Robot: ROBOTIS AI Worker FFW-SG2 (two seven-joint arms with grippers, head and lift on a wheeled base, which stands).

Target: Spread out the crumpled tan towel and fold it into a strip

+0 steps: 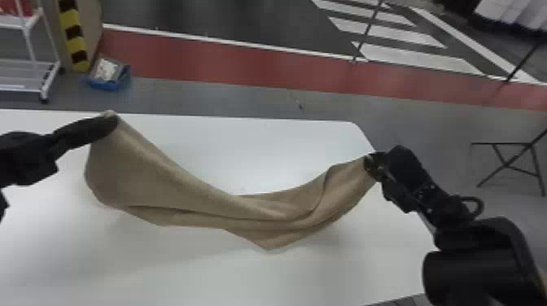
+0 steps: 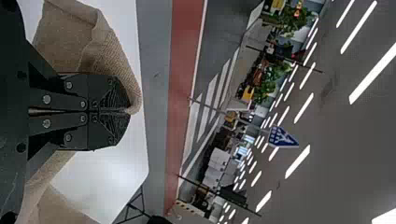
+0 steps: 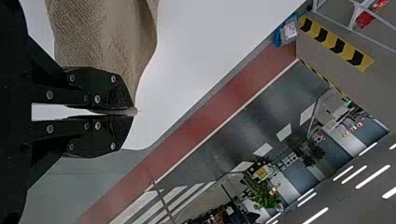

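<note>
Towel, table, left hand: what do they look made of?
Towel: soft, matte woven cloth, maybe cotton; coarse weave visible.
Table: smooth white, soft sheen; laminate or painted board, unclear.
Left hand: black, dull metal or hard plastic, bright screw heads.

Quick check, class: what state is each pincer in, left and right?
Left pincer: closed, holding one end of the tan towel.
Right pincer: closed, holding the towel's other end.

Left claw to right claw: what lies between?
The tan cloth towel, sagging from left claw to right claw over the white table, in the head view.
</note>
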